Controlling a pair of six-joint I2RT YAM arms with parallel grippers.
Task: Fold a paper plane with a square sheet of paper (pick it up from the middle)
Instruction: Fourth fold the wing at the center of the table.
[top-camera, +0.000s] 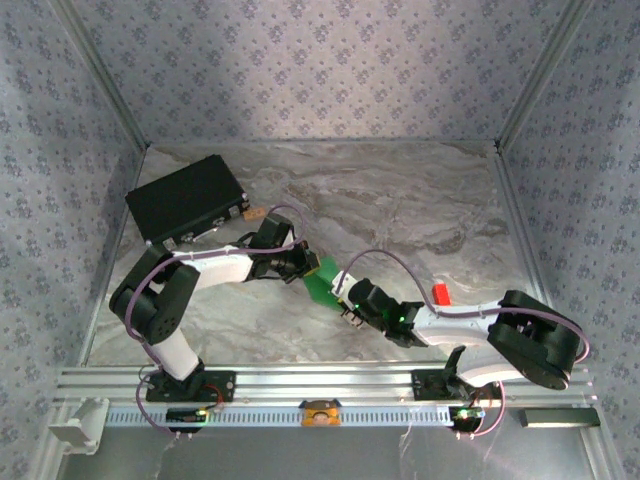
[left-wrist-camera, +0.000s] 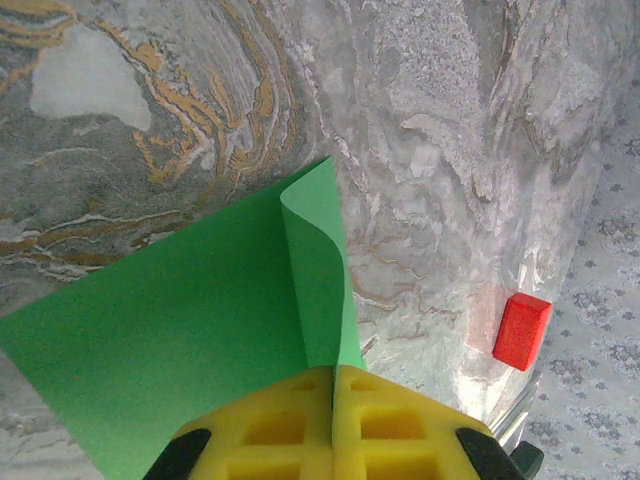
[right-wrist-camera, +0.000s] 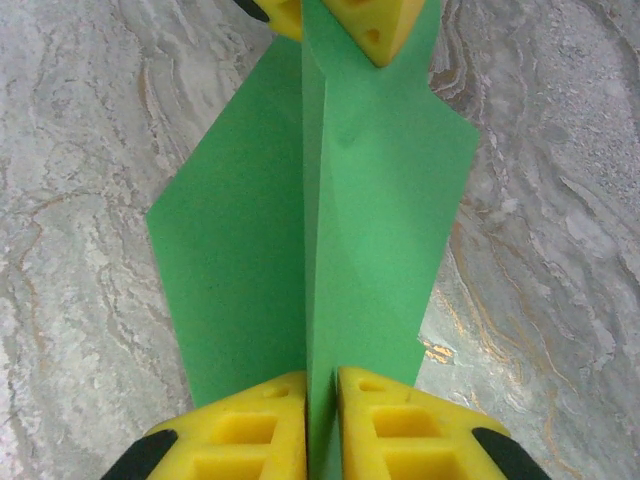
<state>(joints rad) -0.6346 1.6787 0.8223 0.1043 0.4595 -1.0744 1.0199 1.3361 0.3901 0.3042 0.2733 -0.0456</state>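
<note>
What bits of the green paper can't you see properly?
- Left wrist: near edge of the green paper is hidden inside the left end effector.
- Right wrist: near edge is hidden inside the right end effector; far end is cut off by the top edge.
- Top external: both end effectors cover most of it; folds too small.

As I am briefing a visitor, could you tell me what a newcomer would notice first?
The bright green paper sits mid-table, a raised fold pinched by the left tool, the right tool part open around it. A small red block lies to its right, a black case far left.
</note>
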